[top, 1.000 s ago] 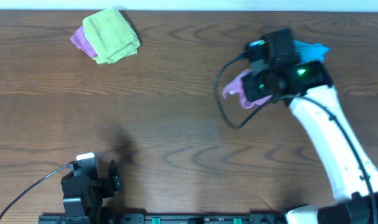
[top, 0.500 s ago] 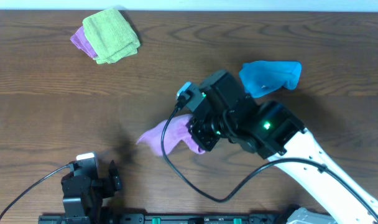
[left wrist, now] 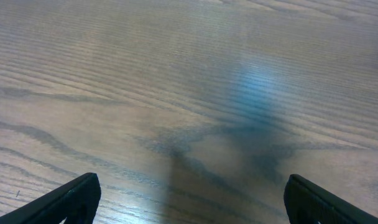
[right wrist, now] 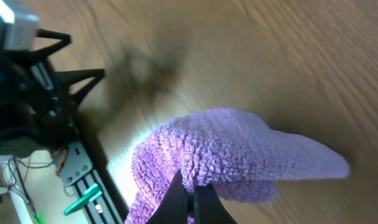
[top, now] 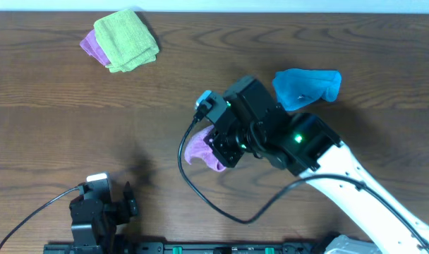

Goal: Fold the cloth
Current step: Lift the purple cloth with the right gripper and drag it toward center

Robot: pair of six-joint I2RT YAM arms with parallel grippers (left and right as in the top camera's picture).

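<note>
While I watch the right wrist feed, the right end effector (right wrist: 191, 202) is pinched fully closed on the cloth (right wrist: 226, 155), its jaws meeting on a gathered ridge of the lilac terry. From that grip the fabric bunches into a rounded hump. One pointed flap reaches toward the right of that view, and another fold drops toward the lower left. I cannot tell from either feed whether the fabric touches the surface (right wrist: 301, 56) or hangs above it.

From overhead I see only a lilac lobe of the cloth at the left side of the wrist, which covers the rest; that places it near the middle of the surface. A black cable (top: 190, 187) loops off the wrist toward the near edge. The blue cloth (top: 306, 86) lies crumpled just beyond the right arm, apart from the held one.

At the far left corner, the folded lime-green cloth (top: 126, 39) rests on a second purple cloth (top: 91, 48), which peeks out at its left side.

My left end effector (top: 132, 200) sits at the near left edge, well apart from everything. Its jaws are spread wide, with only bare wood between them.
</note>
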